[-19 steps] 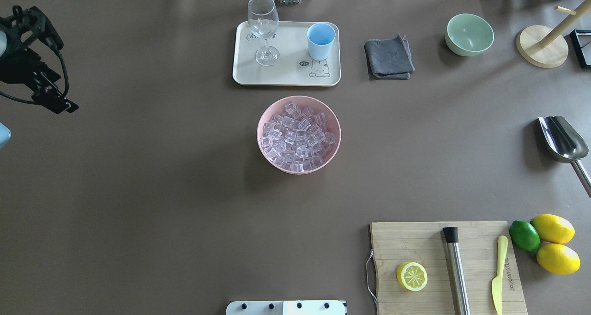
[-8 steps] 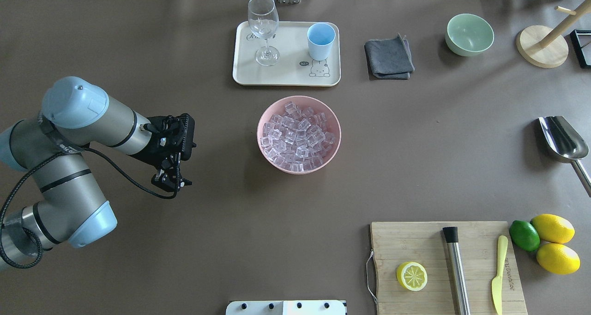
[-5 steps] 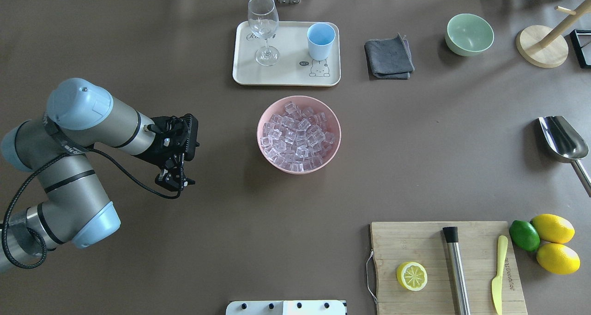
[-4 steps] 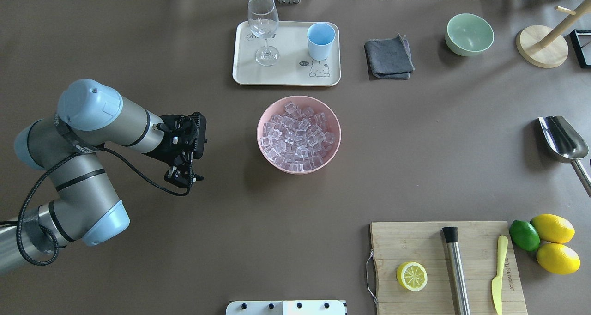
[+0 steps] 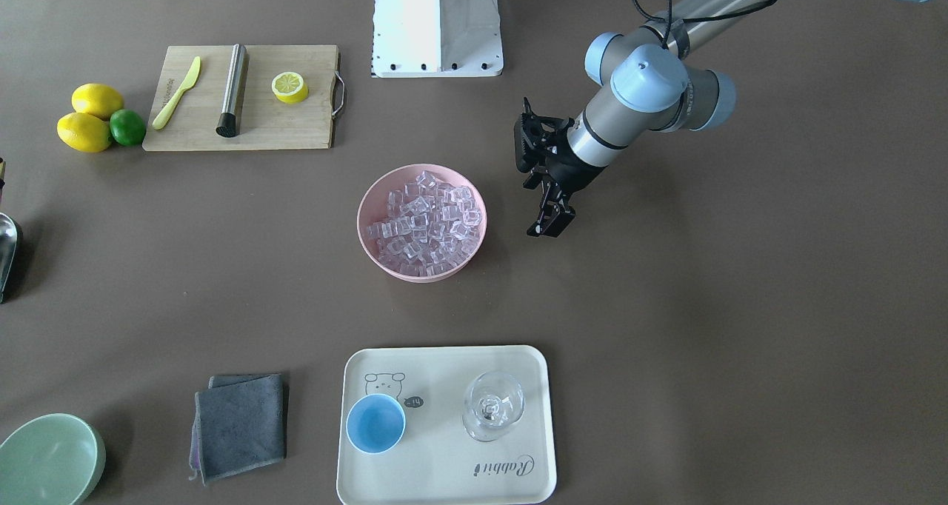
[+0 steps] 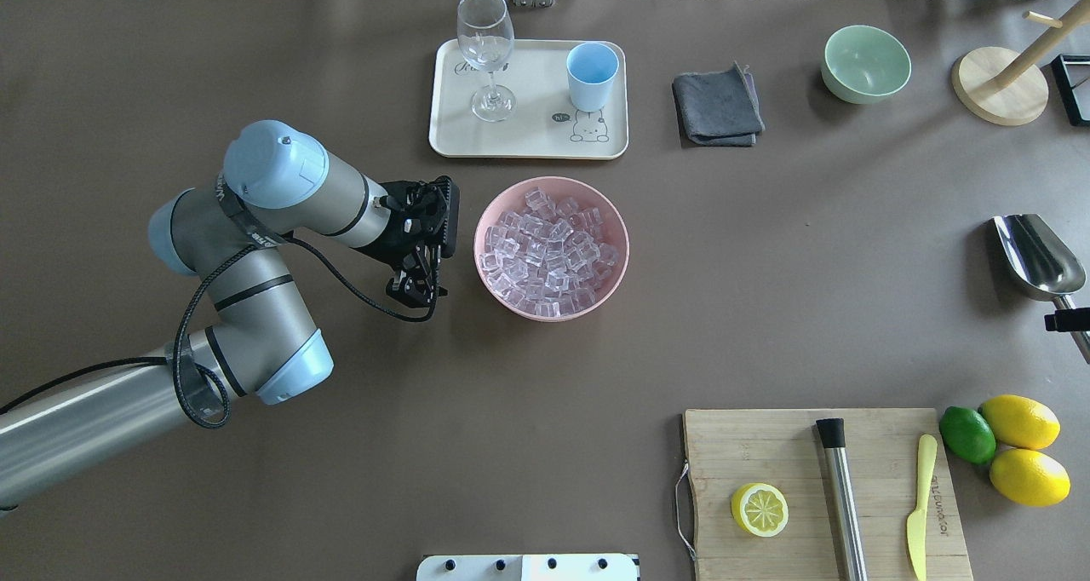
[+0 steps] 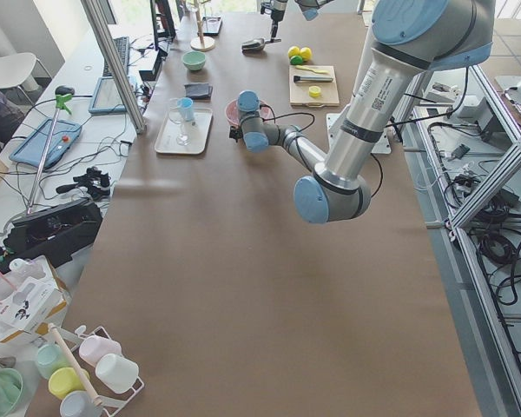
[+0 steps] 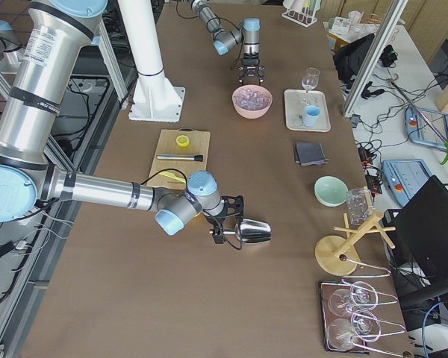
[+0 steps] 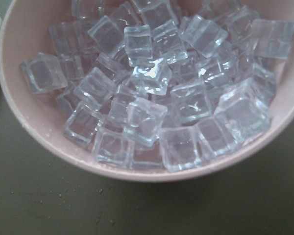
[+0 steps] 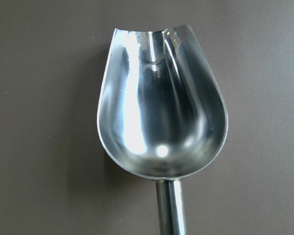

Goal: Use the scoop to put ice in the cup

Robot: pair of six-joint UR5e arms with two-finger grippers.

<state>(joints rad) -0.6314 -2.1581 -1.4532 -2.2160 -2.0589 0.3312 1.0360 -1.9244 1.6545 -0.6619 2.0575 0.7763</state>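
Left hand: fingers apart and empty, hanging just beside the rim of the pink bowl, whose heap of ice fills the left wrist view. Beyond the bowl from this hand, well apart, the cup stands upright on a cream tray next to a stemmed glass. Right hand: barely inside the overhead view's edge, at the handle of the scoop, which lies on the worktop with its bowl pointing away from the hand; whether the fingers grip the handle cannot be told.
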